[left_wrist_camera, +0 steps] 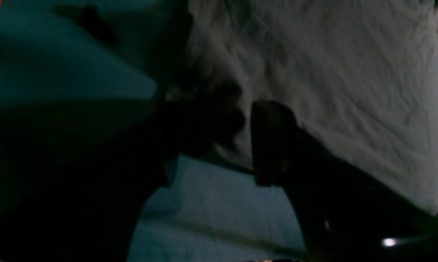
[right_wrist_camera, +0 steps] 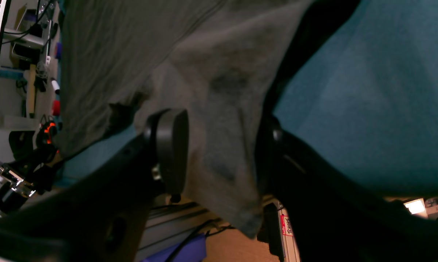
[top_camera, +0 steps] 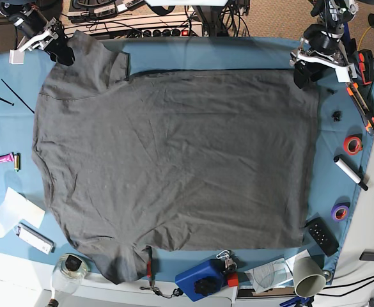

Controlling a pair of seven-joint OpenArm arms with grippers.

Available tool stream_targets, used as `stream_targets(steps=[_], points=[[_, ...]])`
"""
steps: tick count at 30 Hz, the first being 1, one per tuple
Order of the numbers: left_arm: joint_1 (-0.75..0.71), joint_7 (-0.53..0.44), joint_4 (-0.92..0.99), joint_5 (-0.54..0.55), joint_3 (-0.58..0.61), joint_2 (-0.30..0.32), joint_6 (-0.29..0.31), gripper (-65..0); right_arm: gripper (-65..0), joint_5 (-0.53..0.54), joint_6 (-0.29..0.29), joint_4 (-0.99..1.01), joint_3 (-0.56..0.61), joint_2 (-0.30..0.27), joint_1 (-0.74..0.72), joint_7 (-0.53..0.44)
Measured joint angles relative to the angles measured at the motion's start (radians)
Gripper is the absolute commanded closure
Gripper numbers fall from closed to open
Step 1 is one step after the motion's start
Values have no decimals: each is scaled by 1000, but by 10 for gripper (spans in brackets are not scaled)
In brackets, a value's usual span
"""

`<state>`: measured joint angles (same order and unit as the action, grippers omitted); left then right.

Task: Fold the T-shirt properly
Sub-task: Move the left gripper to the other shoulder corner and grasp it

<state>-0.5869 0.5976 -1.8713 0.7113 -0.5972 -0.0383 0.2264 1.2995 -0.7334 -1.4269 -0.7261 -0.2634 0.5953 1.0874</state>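
Note:
The dark grey T-shirt (top_camera: 174,160) lies spread flat on the blue-teal tablecloth (top_camera: 206,57), its sleeves toward the base view's left. At the far left corner, my right gripper (top_camera: 60,52) sits at the upper sleeve. In the right wrist view its fingers (right_wrist_camera: 169,145) stand apart, with sleeve cloth (right_wrist_camera: 222,109) hanging between them and not pinched. My left gripper (top_camera: 303,71) is at the shirt's far right hem corner. The left wrist view is dark and blurred, but that gripper (left_wrist_camera: 240,123) shows open, its pad (left_wrist_camera: 271,142) at the edge of the cloth (left_wrist_camera: 331,72).
Along the right table edge lie an orange-handled tool (top_camera: 364,99), a red tape roll (top_camera: 351,144), a white marker (top_camera: 351,173), a purple tape roll (top_camera: 339,212) and a black remote (top_camera: 321,235). Near the front stand a blue device (top_camera: 202,279), a paper cup (top_camera: 308,278) and a jar (top_camera: 71,265).

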Motion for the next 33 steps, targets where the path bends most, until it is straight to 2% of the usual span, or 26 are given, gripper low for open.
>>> stream_targets(steps=[7,17,20,24,33], points=[[0,0,0,1,0,0,3,-293,-295,0,0,0,0,0,0,0],[23,21,6,28,0,0,-9,-33,-289,0,0,0,0,0,0,-4],[29,23,6,27,0,0,-9,0,-222,3,8,0,0,1,0,-13],[31,23,6,27,0,0,0,0,-4,-18,21,7,1,2,-12,6],[9,65,-26,27,-7,0,0,0,0,-19,24,7,3,3,-22,16]])
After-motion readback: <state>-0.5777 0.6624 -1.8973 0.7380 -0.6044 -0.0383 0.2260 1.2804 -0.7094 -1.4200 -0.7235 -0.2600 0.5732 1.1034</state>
